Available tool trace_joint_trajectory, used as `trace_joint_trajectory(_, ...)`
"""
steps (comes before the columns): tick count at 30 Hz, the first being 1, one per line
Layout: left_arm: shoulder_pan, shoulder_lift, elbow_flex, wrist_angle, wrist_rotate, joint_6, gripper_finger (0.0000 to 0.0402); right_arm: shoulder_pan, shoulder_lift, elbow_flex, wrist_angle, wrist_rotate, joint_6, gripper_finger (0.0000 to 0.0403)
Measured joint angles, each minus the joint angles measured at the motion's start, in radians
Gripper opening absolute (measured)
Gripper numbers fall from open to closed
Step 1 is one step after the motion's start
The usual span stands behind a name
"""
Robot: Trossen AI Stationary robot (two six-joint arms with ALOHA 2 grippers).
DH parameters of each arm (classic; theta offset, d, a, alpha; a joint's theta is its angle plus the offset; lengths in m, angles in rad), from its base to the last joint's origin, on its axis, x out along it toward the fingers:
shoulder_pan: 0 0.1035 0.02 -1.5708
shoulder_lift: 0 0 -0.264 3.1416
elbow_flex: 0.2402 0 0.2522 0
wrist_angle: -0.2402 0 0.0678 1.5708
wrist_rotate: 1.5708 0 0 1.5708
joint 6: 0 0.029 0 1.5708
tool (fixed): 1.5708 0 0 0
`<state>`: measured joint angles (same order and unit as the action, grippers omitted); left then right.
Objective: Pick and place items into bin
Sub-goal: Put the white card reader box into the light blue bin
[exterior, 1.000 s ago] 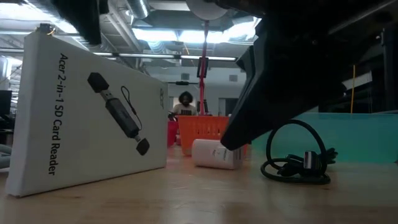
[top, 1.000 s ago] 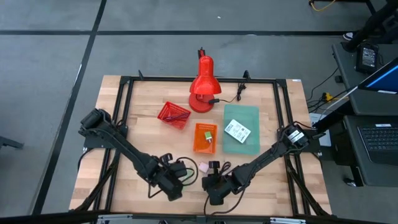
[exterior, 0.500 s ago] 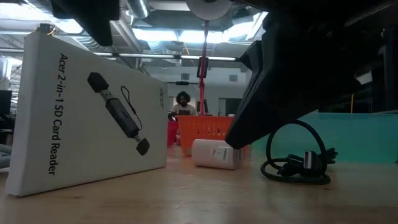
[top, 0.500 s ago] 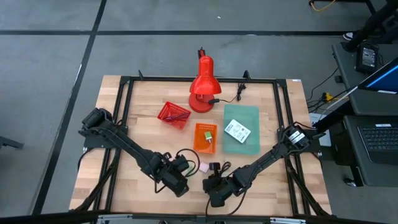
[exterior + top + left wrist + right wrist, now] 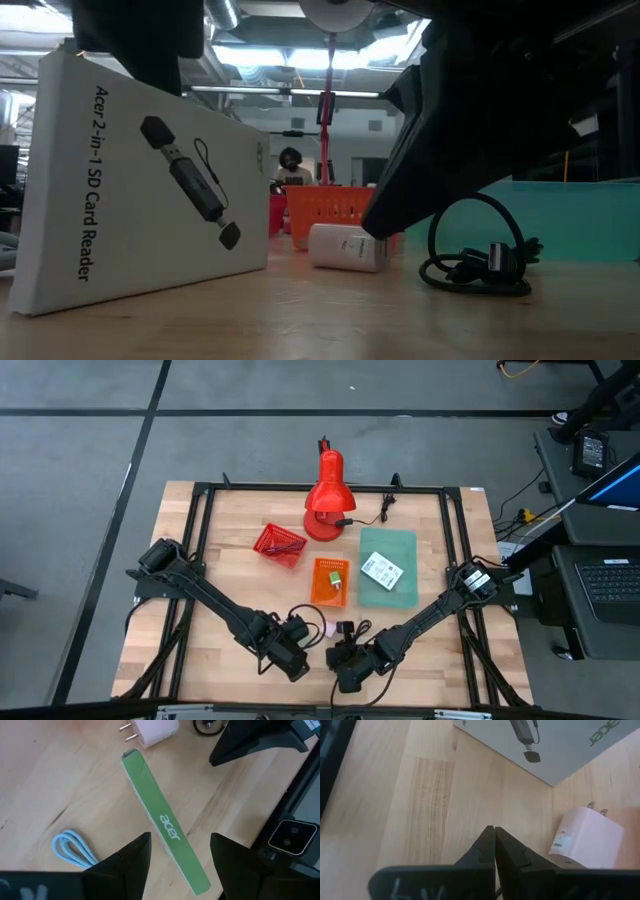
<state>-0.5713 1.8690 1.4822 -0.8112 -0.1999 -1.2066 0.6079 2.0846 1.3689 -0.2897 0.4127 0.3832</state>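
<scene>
In the high view, both arms reached to the desk's (image 5: 230, 650) front edge. In the low view, a white Acer card-reader box (image 5: 140, 180) stood on edge beside a black coiled cable (image 5: 478, 262). In the left wrist view, the left claw (image 5: 179, 851) hung released astride the box's green edge, probably to grasp it. In the right wrist view, the right claw (image 5: 494, 840) was clenched, empty, near a pinkish-white plug cube (image 5: 587, 837).

box (image 5: 140, 180) white – edge green | charger (image 5: 157, 729) pinkish-white | cable (image 5: 478, 262) black

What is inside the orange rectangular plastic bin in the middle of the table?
In the orange bin, the high view shows a small white-and-green item near its far end; the rest looks bare orange. The low view shows only its outer wall.
</scene>
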Motion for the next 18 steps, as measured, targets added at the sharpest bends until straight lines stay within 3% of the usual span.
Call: trace_joint_trajectory(18, 0.000, 0.025, 0.000, 0.001, -0.026, -0.011, 0.0200, 0.000, 0.000, 0.000, 0.000, -0.001, 0.001, 0.0000)
